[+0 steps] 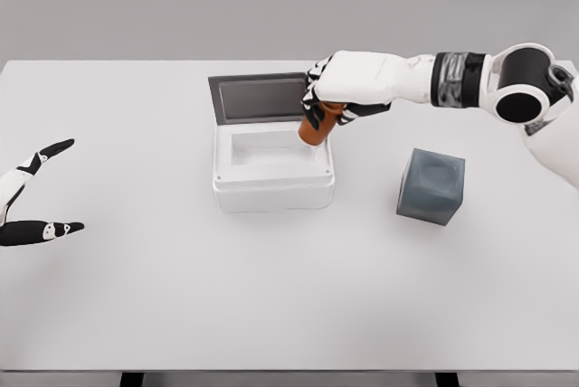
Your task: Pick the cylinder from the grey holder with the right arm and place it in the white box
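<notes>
My right hand (318, 105) is shut on an orange cylinder (317, 130), whose lower end sticks out below the fingers. It hangs tilted over the right side of the white box (271, 190), just above the box's open cavity. The box's dark grey lid (261, 98) stands open at the back. The grey holder (431, 186), a dark cube with a round recess on top, sits to the right of the box. My left hand (36, 197) rests at the far left edge with its fingers spread, holding nothing.
The white table (271, 306) spreads wide in front of the box and the holder. Its front edge runs along the bottom of the view.
</notes>
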